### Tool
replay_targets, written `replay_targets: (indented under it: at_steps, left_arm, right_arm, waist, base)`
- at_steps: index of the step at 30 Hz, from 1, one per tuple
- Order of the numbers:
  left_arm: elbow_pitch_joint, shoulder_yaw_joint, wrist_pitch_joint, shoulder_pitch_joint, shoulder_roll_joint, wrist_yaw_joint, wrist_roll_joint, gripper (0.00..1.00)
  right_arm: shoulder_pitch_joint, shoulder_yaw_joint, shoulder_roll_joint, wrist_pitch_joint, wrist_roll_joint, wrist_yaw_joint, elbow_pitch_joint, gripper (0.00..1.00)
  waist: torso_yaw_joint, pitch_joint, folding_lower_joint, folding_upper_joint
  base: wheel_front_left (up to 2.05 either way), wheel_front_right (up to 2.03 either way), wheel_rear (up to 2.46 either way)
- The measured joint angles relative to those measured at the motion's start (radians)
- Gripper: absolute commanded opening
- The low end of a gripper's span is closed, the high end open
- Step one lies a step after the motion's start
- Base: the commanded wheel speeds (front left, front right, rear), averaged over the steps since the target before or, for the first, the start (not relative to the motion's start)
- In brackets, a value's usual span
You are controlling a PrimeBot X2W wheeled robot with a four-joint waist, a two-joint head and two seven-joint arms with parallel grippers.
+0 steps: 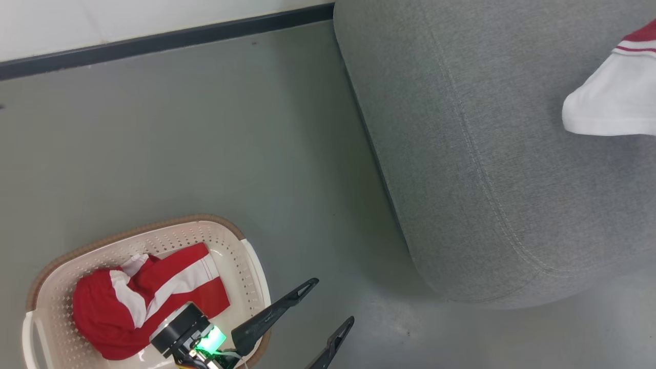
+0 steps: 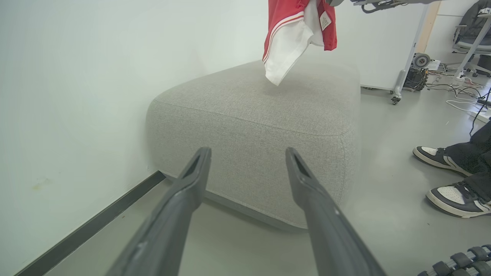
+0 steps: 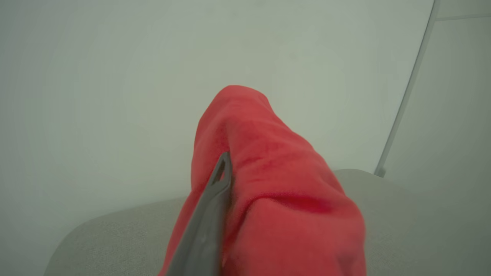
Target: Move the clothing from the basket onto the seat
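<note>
The cream basket [image 1: 246,266] with a brown rim sits on the floor at the lower left and holds a bunched piece of red and white clothing [image 1: 138,302]. My left gripper [image 1: 332,303] hovers beside the basket's right rim, open and empty. In the left wrist view it [image 2: 247,151] points at the grey seat [image 2: 253,115]. A second red and white garment [image 2: 295,34] hangs above the seat [image 1: 487,143], its white end [image 1: 610,102] just over the cushion. My right gripper [image 3: 230,165] is shut on this red garment [image 3: 276,172], which drapes over its fingers [image 3: 215,199].
A white wall with a dark baseboard [image 1: 164,41] runs behind the seat. A person's two shoes [image 2: 448,180] stand on the floor right of the seat. A wheeled stand [image 2: 402,65] and cables [image 2: 460,96] lie beyond. Grey floor [image 1: 230,143] separates basket and seat.
</note>
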Motion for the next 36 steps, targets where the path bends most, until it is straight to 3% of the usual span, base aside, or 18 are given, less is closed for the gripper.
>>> replay_targets:
  at_steps: [9,22,29,31,32,33,34,36]
  left_arm:
    - [-0.022,-0.009,0.0,-0.041,0.023,0.0,-0.003,1.0]
    - [-0.036,-0.01,0.0,-0.06,0.044,0.0,-0.006,1.0]
    - [-0.035,-0.004,0.0,-0.06,0.05,0.0,-0.011,1.0]
    - [-0.034,-0.005,0.0,-0.06,0.046,0.0,-0.012,1.0]
    - [-0.031,-0.005,0.0,-0.061,0.045,0.0,-0.012,1.0]
    - [-0.03,-0.005,0.0,-0.062,0.043,0.0,-0.014,1.0]
    - [-0.028,-0.005,0.0,-0.062,0.041,0.0,-0.014,1.0]
    - [-0.027,-0.006,0.0,-0.063,0.039,0.0,-0.015,1.0]
  right_arm:
    - [-0.084,-0.059,-0.084,0.0,0.018,-0.001,0.237,0.0]
    - [-0.179,-0.041,-0.083,0.01,0.027,0.0,0.44,0.0]
    - [-0.203,-0.011,-0.06,0.037,0.038,0.027,0.523,0.02]
    - [-0.204,-0.002,-0.06,0.04,0.038,0.034,0.544,0.15]
    - [-0.205,-0.001,-0.06,0.042,0.038,0.034,0.555,0.38]
    - [-0.207,-0.001,-0.06,0.044,0.038,0.034,0.567,0.88]
    - [-0.208,-0.001,-0.061,0.044,0.038,0.034,0.575,1.0]
    - [-0.214,-0.001,-0.062,0.044,0.038,0.035,0.592,1.0]
  waist:
    - [0.051,0.055,0.0,0.0]
    - [0.103,0.109,0.0001,0.0]
    - [0.108,0.116,0.0,0.0]
    - [0.108,0.115,0.0,0.0]
    - [0.108,0.114,-0.0001,0.0]
    - [0.108,0.113,-0.0001,0.0]
    - [0.108,0.112,-0.0001,0.0]
    - [0.107,0.11,-0.0001,0.0]
  base:
    - [0.0,0.0,0.0]
    - [0.0,0.0,0.0]
    - [0.0,0.0,0.0]
    - [0.0,0.0,0.0]
    - [0.0,0.0,0.0]
    - [0.0,0.0,0.0]
    - [0.0,0.0,0.0]
    - [0.0,0.0,0.0]
